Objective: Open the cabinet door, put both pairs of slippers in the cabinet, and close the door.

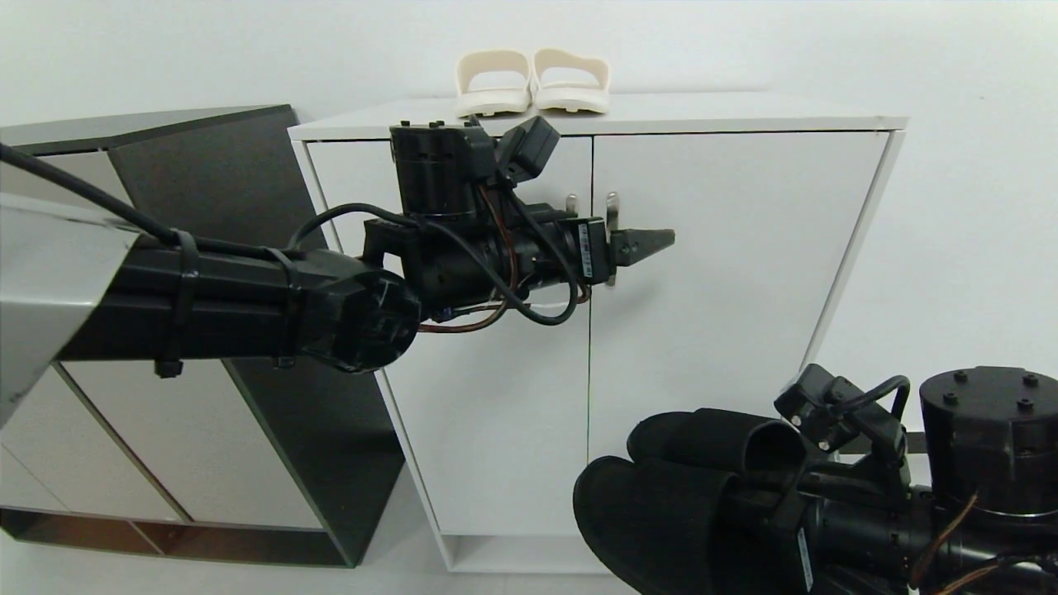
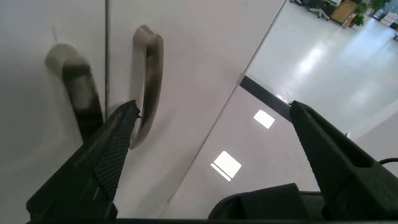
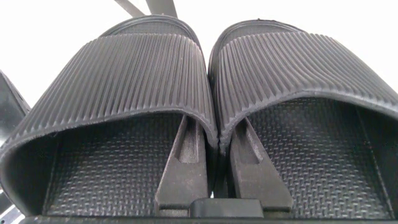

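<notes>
The white cabinet stands with both doors shut. Two metal handles flank the centre seam. A cream pair of slippers rests on its top. My left gripper is open at handle height, just in front of the right door's handle; that handle sits by one of the fingers, with nothing gripped. Low on the right, my right gripper is shut on the black pair of slippers, pinching their inner walls together, toes pointing at the cabinet.
A dark shelf unit with pale panels stands directly left of the cabinet. A white wall runs behind, and glossy floor lies to the cabinet's right.
</notes>
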You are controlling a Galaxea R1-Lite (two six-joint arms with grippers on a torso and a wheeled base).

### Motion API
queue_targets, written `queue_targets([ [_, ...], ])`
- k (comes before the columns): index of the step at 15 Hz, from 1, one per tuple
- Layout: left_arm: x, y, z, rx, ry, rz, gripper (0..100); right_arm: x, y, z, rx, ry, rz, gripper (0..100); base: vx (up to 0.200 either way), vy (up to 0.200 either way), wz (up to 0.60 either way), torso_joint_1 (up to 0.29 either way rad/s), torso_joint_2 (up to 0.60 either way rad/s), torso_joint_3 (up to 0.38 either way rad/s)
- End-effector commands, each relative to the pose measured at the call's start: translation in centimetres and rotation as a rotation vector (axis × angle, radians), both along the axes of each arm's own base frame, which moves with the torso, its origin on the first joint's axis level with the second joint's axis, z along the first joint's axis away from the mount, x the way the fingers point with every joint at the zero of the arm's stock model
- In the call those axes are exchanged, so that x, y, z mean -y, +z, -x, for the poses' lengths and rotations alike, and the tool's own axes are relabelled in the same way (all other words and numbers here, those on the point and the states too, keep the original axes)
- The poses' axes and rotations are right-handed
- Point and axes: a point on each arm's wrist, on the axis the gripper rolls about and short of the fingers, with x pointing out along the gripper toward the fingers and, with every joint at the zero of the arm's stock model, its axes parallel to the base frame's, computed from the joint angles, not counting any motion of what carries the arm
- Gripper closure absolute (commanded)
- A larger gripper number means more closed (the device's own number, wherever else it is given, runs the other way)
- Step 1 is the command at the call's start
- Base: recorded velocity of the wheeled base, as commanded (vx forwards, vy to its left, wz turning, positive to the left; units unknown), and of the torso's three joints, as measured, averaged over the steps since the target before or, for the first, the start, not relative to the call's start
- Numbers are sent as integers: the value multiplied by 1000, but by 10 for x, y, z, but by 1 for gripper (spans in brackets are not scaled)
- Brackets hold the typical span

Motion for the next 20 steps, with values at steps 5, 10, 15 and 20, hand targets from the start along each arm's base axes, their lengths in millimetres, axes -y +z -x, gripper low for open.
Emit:
queue_targets([
  [5, 14, -8, -16, -23, -7, -15, 100, 0, -1, 0, -6, 5, 2, 100, 0, 0, 0, 0, 0, 0],
  [10, 13, -12, -2, -43, -20, -29, 100, 4, 1, 9, -21, 98, -35, 100, 0, 0, 0, 0, 0, 0],
  [15, 8, -6, 43, -31, -79, -22, 100, 12, 4, 26, -30, 218, -78, 100, 0, 0, 0, 0, 0, 0],
  [20, -19, 4, 87, -20, -14, -24, 100, 10, 3, 24, -39, 217, -73, 100, 0, 0, 0, 0, 0, 0],
])
